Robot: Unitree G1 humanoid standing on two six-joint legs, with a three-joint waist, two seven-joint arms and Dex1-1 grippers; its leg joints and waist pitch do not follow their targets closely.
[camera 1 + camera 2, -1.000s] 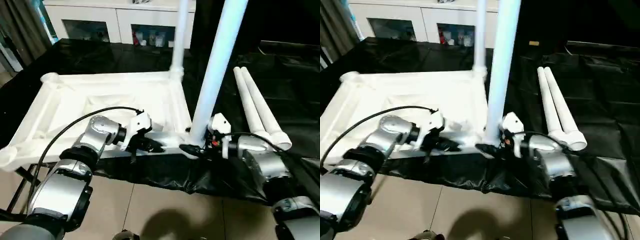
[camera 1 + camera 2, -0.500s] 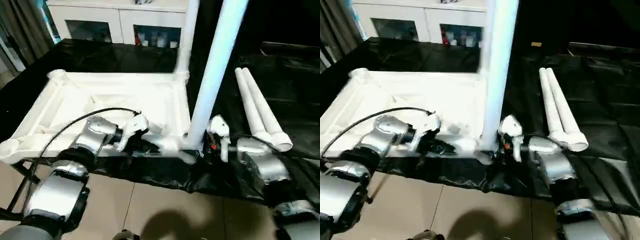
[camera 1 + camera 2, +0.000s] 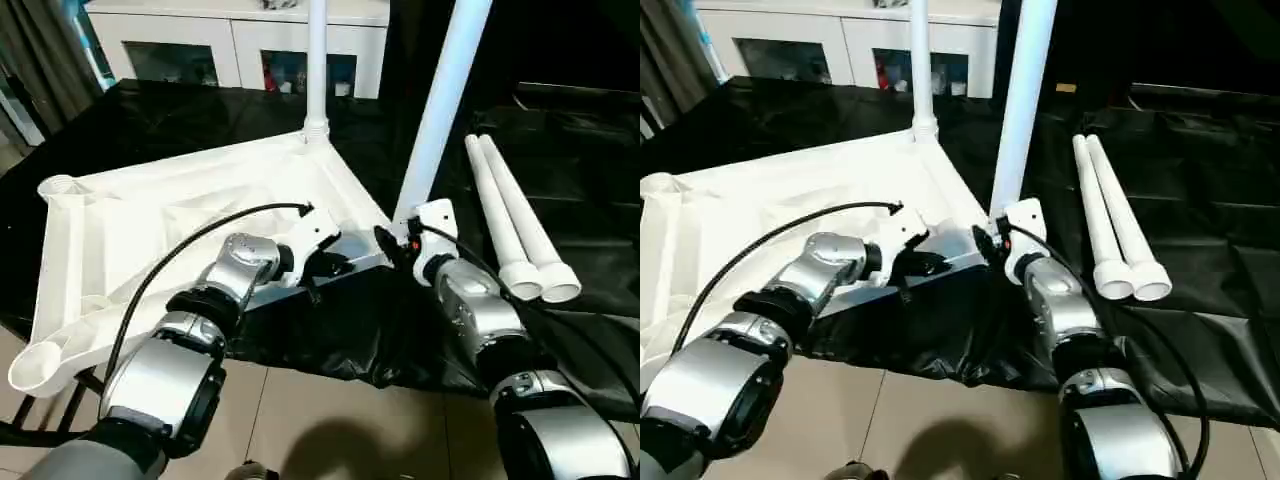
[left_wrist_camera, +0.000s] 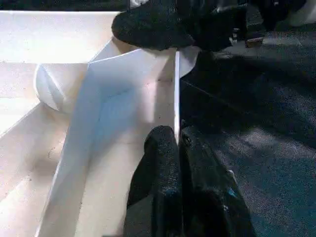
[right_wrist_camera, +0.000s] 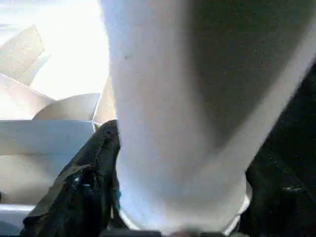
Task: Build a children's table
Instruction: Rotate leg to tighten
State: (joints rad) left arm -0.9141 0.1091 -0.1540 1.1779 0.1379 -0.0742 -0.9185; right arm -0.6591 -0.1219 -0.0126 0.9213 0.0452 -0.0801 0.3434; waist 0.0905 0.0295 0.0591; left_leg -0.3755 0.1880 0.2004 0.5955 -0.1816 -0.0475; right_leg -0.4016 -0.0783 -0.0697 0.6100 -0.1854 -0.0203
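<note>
- Two legs (image 3: 318, 65) stand upright in corner sockets of my upturned white tabletop (image 3: 160, 215), its ribbed underside facing up on the black work table (image 3: 560, 150).
- Two spare legs (image 3: 515, 225) lie side by side to the right.
- My left gripper (image 4: 177, 143) pinches the tabletop's near rim; my right gripper (image 3: 392, 245) clasps the near leg (image 3: 440, 105) at its base.
- Since a second ago, I see the tabletop swung round, its right end now farther from me.

Silver ribbed forearms, rounded segments, dark joint rings between them. White plastic wrist housings. Left end effector (image 3: 335, 266): two black fingers, matte. Right end effector (image 3: 385, 240): black fingers, small red mark at the wrist housing. A black cable (image 3: 190, 255) loops over the left forearm; another trails along the right.
</note>
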